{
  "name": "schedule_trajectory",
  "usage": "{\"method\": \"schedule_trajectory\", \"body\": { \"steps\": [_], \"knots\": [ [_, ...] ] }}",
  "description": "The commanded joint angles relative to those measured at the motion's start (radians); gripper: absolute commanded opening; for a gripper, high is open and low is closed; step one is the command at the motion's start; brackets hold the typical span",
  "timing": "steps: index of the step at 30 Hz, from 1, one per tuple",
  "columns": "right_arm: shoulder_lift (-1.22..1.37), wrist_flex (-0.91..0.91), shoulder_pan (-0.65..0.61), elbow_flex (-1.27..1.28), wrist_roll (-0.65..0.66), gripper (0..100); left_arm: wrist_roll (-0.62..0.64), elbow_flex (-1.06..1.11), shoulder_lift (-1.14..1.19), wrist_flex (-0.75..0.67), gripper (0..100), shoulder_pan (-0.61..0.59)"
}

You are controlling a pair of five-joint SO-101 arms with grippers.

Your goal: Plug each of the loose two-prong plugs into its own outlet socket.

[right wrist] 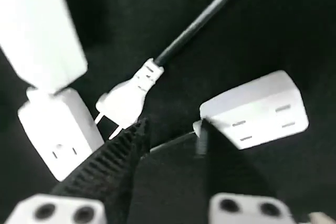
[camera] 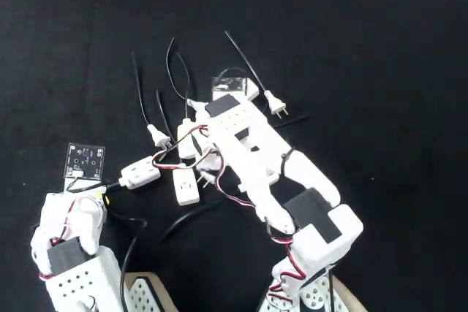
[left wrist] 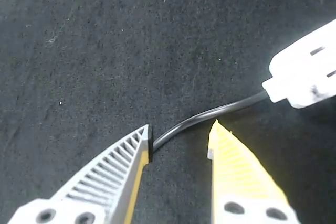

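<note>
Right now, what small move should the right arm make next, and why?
Probably ease the right end effector forward and close on the white plug: its jaws stand open, and the plug lies loose just ahead, prongs bare.

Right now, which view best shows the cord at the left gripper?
Left wrist view: the black cord runs from the outlet block to between the left gripper's open fingers, meeting the grey one's tip. The high view shows a short stretch beside the arm. The right wrist view's cord belongs to a loose plug.

free: table point(camera: 380, 71) right and far side | blocked: outlets point(camera: 187, 188), plugs point(camera: 158, 135) crowd centre under right arm point(camera: 256, 158)
</note>
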Motion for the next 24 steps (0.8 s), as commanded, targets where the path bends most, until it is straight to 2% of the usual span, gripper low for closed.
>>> {"method": "schedule_trajectory", "body": {
  "steps": [1, 5, 11, 17, 22, 24],
  "knots": [
    [0.024, -0.060, 0.011, 0.002, -0.161, 25.9, -0.008, 0.016, -0.002, 0.005, 19, 0.005],
    [0.056, -0.144, 0.009, -0.001, -0.242, 22.6, -0.008, 0.016, -0.002, 0.005, 19, 0.005],
    [0.093, -0.229, -0.008, 0.001, -0.344, 22.7, -0.008, 0.016, -0.002, 0.005, 19, 0.005],
    [0.137, -0.232, -0.089, -0.004, -0.344, 22.2, -0.008, 0.016, -0.002, 0.005, 19, 0.005],
    [0.137, -0.226, -0.092, -0.005, -0.336, 22.0, -0.008, 0.016, -0.002, 0.005, 19, 0.005],
    [0.137, -0.224, -0.094, -0.005, -0.331, 18.1, -0.008, 0.016, -0.002, 0.005, 19, 0.005]
  ]
}}
